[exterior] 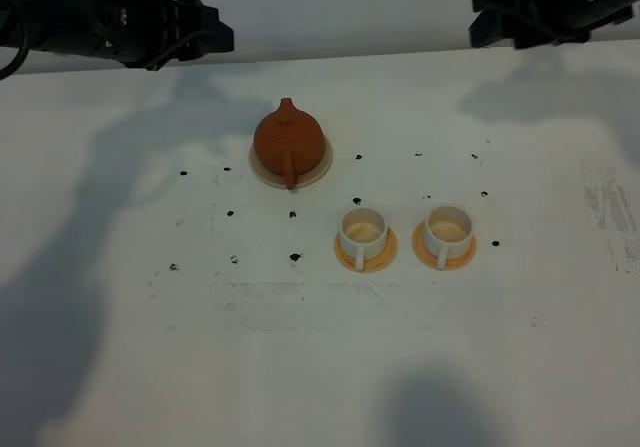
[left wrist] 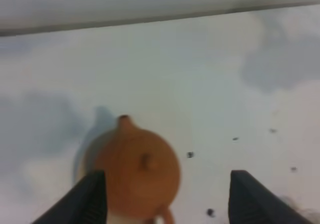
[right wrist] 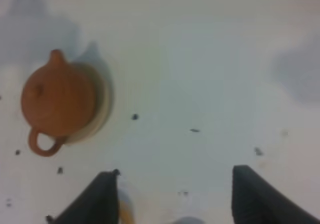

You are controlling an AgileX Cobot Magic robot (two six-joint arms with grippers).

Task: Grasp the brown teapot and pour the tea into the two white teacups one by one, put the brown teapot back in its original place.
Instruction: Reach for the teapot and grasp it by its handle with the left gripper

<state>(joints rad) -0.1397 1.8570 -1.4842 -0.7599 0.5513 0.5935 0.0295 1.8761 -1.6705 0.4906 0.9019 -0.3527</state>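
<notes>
Brown teapot (exterior: 288, 139) sits on its cream saucer (exterior: 320, 171), behind two white cups (exterior: 363, 231) on orange saucers (exterior: 344, 259). The left gripper (left wrist: 168, 175) and right gripper (right wrist: 176, 172) hover with fingers spread, empty.

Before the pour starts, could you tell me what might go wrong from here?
The loop handle of the brown teapot is thin, so the open left gripper may slip or shove the pot off its cream saucer. The two white teacups stand close together on small orange saucers; the spout could bump one or spill between them.
</notes>
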